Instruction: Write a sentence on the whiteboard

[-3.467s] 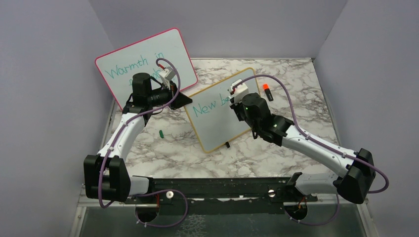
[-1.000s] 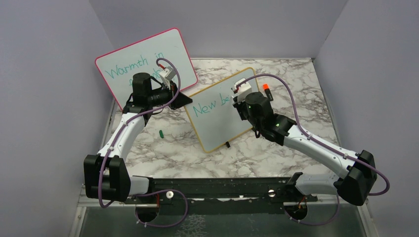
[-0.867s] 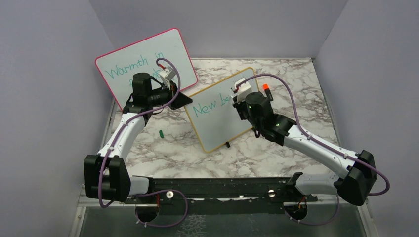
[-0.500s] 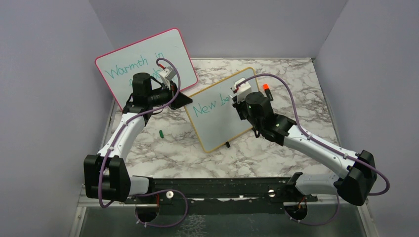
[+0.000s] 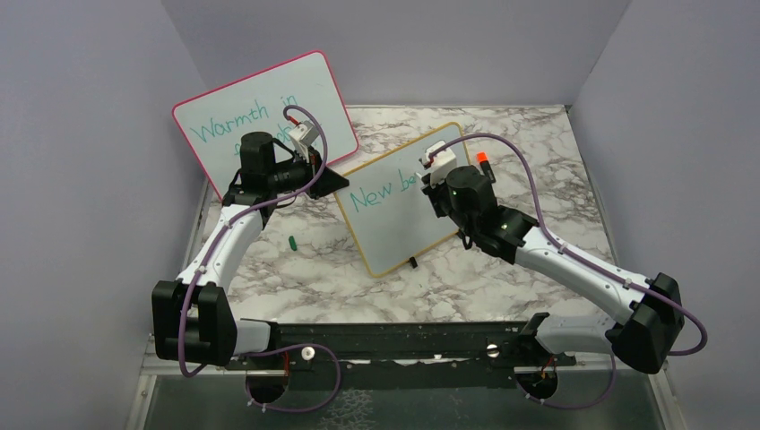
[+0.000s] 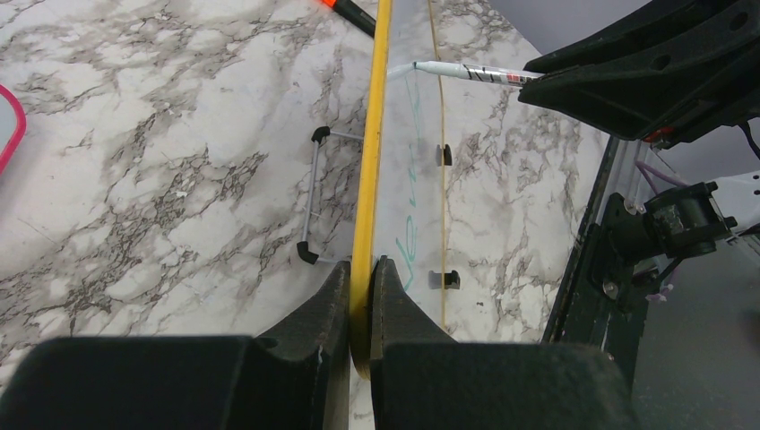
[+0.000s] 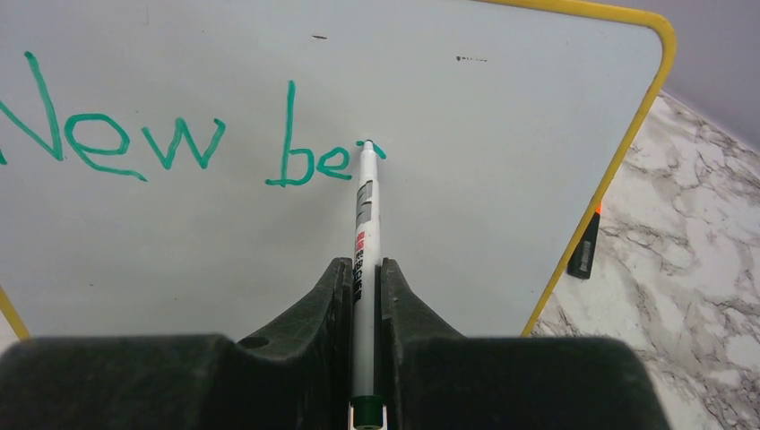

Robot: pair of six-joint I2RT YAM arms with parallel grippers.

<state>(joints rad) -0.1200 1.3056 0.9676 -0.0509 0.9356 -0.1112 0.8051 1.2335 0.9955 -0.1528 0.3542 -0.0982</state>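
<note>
The whiteboard (image 5: 399,235), with its yellow-orange frame, stands tilted at mid-table. Teal words of the sentence (image 7: 179,148) read "New be" with a small stroke begun after them. My right gripper (image 7: 365,269) is shut on a white marker (image 7: 366,210) whose teal tip touches the board just after "be". My left gripper (image 6: 360,273) is shut on the board's yellow edge (image 6: 371,134), seen edge-on, holding its left corner (image 5: 339,184). In the left wrist view the marker (image 6: 466,72) meets the board from the right.
A larger pink-framed board (image 5: 260,103) reading "Warmth in" leans at the back left. A green cap (image 5: 292,241) lies on the marble. An orange-tipped black marker (image 5: 485,167) lies right of the yellow board. The board's wire stand (image 6: 314,193) rests behind it. Walls close three sides.
Since the earliest frame my right gripper has carried the marker a little to the right across the board. Over the last second neither arm has visibly moved.
</note>
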